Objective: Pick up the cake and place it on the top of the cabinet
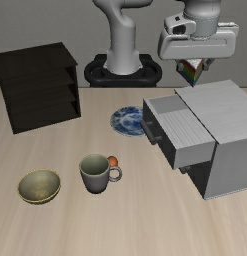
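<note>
The hand (191,61) hangs above the far edge of the grey cabinet (223,108), clenched on the cake (192,70), a small rainbow-striped slice held up off every surface. It is probably carried this high to clear the cabinet's top before being set down there. The drawer (180,135) stands pulled out toward the plate (126,120). On the table (125,215) sit a mug (95,174) and a bowl (39,186), well apart from the cake. No writing can be read.

Glossy white-grey arm (122,35) on a round black base (99,71), with a boxy white end effector (192,66).
</note>
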